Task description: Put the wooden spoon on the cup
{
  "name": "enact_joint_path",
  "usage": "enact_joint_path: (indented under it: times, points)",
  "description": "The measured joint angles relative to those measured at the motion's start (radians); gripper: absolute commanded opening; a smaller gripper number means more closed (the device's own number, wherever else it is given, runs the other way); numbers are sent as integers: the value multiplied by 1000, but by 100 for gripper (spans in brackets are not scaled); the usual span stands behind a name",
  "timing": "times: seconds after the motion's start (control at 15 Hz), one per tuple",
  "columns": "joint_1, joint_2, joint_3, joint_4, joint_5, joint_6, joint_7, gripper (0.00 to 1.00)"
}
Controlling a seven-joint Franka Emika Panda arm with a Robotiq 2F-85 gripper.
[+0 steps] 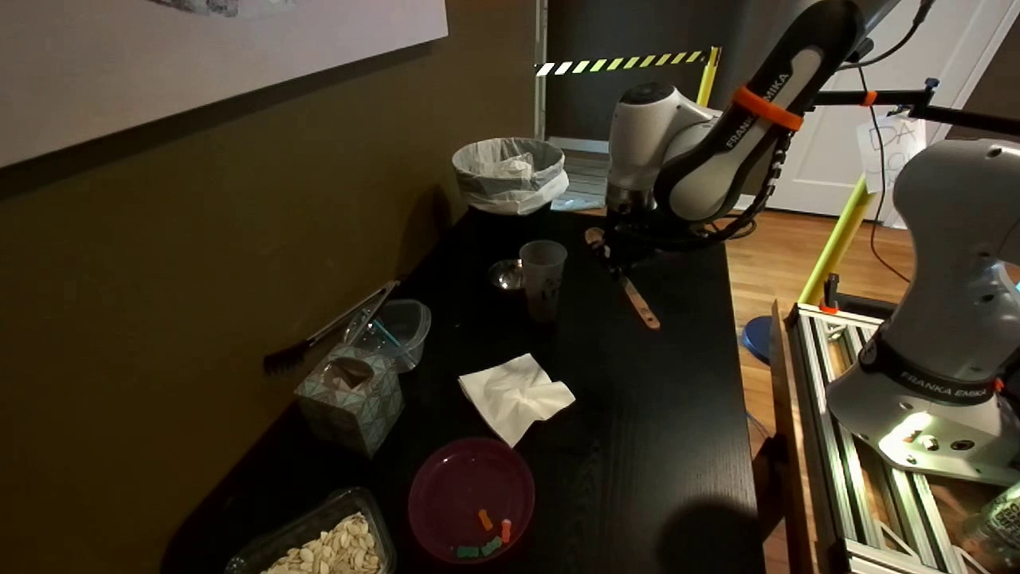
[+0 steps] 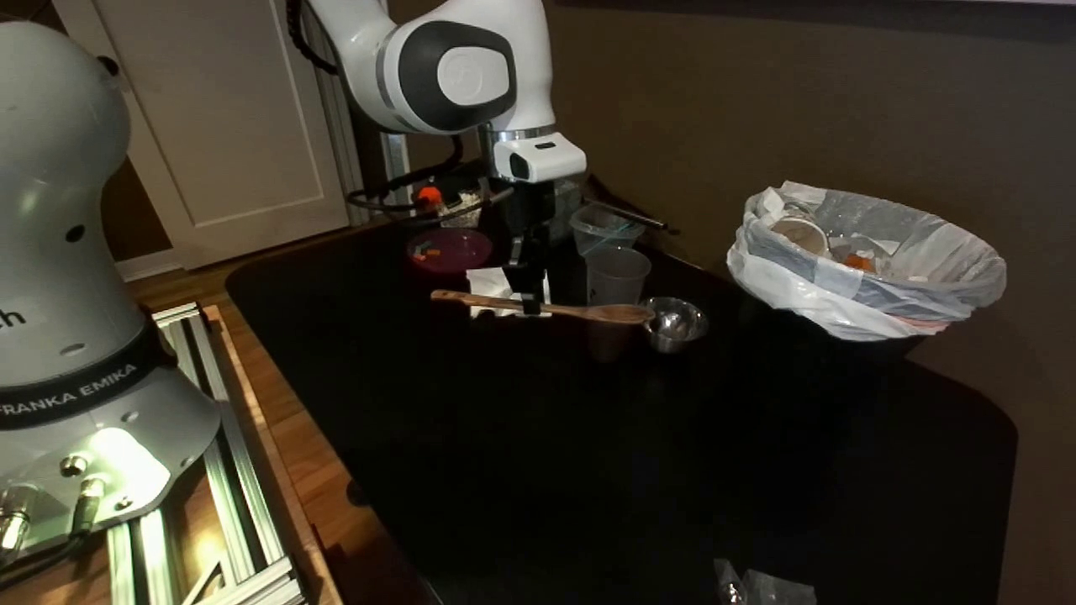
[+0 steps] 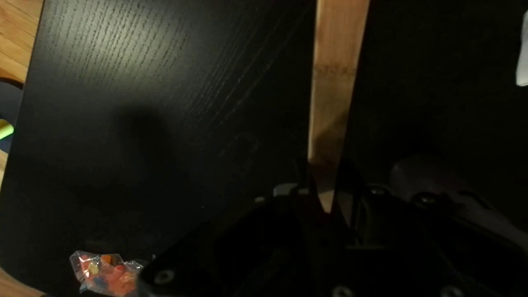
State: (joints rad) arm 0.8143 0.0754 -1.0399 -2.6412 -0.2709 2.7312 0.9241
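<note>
The wooden spoon (image 2: 618,313) is light brown with a straight handle. My gripper (image 2: 530,304) is shut on the spoon's handle and holds it roughly level, apparently above the black table. The gripper (image 1: 612,259) is dark and partly hides the spoon (image 1: 640,304). In the wrist view the handle (image 3: 338,82) runs up from between the fingers (image 3: 328,181). The cup (image 1: 544,267) is greyish, translucent and upright, apart from the spoon. In an exterior view the spoon's head crosses in front of the cup (image 2: 618,269). A small shiny metal bowl (image 1: 504,274) stands beside the cup.
A lined bin (image 1: 510,199) stands by the wall, near the metal bowl. A white napkin (image 1: 510,395), a tissue box (image 1: 358,406), a clear container (image 1: 410,327) and a red plate (image 1: 470,458) lie beyond the cup. A candy bag (image 3: 109,272) lies near the table's edge.
</note>
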Motion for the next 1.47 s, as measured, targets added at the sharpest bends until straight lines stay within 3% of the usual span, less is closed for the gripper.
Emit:
enact_joint_path:
  times: [0.2,0.33,0.67,0.93,1.07,1.47]
  points:
    - [1,-3,-2,1,-5,-1,0,5]
    - [1,-2,-21,18,-67,7,35,5]
    - [4,-42,-91,96,-371,-42,87,5]
    - [9,-180,-68,147,-634,-198,74,5]
    - [-23,-265,8,145,-696,-267,32,5]
    - [-407,-356,489,97,-594,-330,-227,5]
